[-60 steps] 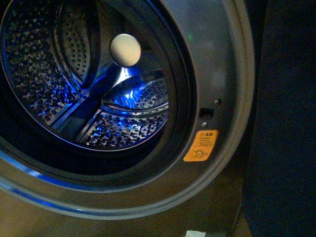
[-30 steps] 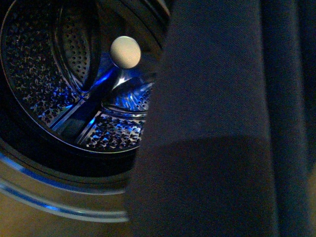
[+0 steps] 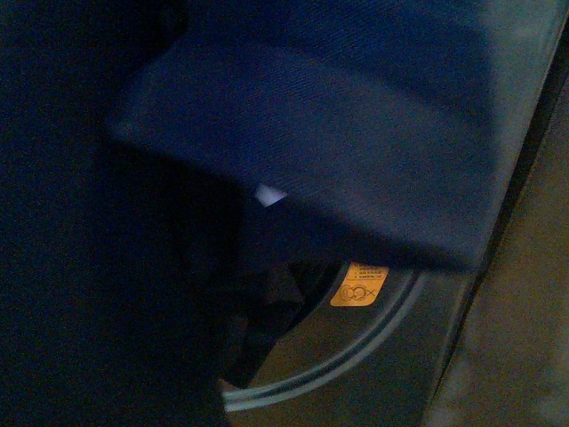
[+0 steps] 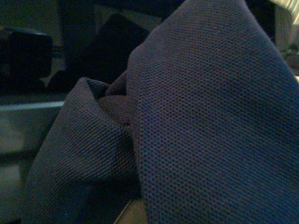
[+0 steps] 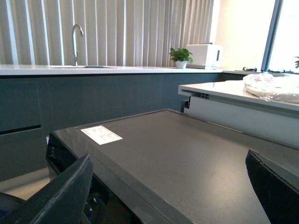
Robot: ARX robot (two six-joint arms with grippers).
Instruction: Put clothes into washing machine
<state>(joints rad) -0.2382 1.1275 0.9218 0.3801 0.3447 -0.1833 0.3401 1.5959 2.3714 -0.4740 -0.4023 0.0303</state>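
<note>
Right end effector [image 5: 169, 157] spread wide, empty, over washing machine [image 3: 382, 356]. Left end effector hid behind clothes [image 3: 338, 133]; couldn't tell grip, likely lifting them in.

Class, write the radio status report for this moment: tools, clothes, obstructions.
Right tool open, empty. Left tool unseen; clothes fill its camera. Clothes hang across washer opening, blocking front view; sticker visible.

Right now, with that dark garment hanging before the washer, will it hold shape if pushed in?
Probably not: the clothes drape in soft folds, so they would likely crumple and sag. The coarse knit looks unlikely to slip. A hanging fold might snag on the rim of the washing machine.
</note>
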